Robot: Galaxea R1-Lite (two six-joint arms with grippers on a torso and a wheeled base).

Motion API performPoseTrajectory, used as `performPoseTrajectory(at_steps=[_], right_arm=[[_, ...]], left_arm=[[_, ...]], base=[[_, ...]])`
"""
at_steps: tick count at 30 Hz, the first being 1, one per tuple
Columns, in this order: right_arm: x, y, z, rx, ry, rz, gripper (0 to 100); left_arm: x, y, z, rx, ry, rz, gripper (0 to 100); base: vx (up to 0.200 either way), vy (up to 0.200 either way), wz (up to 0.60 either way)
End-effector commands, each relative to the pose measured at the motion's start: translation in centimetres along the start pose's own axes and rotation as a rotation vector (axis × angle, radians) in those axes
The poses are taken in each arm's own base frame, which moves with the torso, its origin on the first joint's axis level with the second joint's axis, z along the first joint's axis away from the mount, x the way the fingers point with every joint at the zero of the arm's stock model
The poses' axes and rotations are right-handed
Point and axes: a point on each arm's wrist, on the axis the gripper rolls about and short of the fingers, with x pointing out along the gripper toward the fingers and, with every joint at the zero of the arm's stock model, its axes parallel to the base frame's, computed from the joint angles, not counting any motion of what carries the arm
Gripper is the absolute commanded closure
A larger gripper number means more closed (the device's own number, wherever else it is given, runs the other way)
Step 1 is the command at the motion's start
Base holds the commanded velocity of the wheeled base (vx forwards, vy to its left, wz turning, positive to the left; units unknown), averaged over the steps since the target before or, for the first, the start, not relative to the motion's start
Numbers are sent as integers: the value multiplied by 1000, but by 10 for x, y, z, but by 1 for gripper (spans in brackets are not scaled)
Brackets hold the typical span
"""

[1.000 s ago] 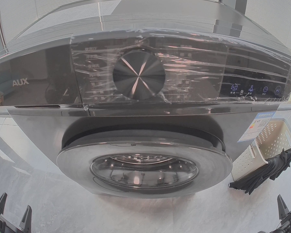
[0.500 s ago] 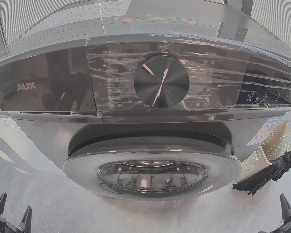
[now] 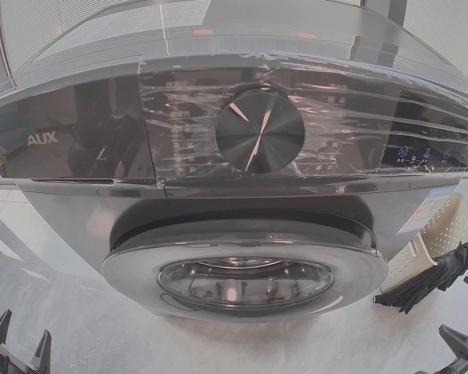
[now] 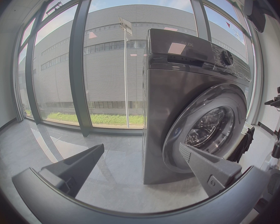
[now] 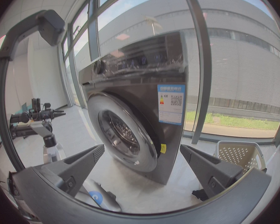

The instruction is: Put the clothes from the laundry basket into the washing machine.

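1. Head view: washer (image 3: 88,203) door (image 3: 244,281) shut; basket (image 3: 442,224) on the floor at its right side, black clothes (image 3: 426,284) draped over the rim.
2. Left wrist view: left gripper (image 4: 141,147) faces the washer, jaws spread.
3. Right wrist view: right gripper (image 5: 141,147) faces the washer, jaws spread.

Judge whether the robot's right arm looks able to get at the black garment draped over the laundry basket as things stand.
Probably yes. The black garment hangs over the near rim of the laundry basket, beside the washing machine, and only bare floor lies between it and the open right pincer.
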Motion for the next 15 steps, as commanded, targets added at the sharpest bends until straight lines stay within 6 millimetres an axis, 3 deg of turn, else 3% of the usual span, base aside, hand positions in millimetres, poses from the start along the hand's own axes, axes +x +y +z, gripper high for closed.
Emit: performPoseTrajectory(at_steps=[1, 8, 15], right_arm=[[51, -32, 11, 9, 221, 101, 0], [78, -39, 20, 23, 257, 180, 0], [117, -47, 24, 70, 267, 185, 0]], left_arm=[[0, 0, -5, -5, -3, -2, 0], [0, 0, -5, -4, -3, -3, 0], [0, 0, -5, -4, -3, -3, 0]], base=[[0, 0, 0], [0, 0, 0], [0, 0, 0]])
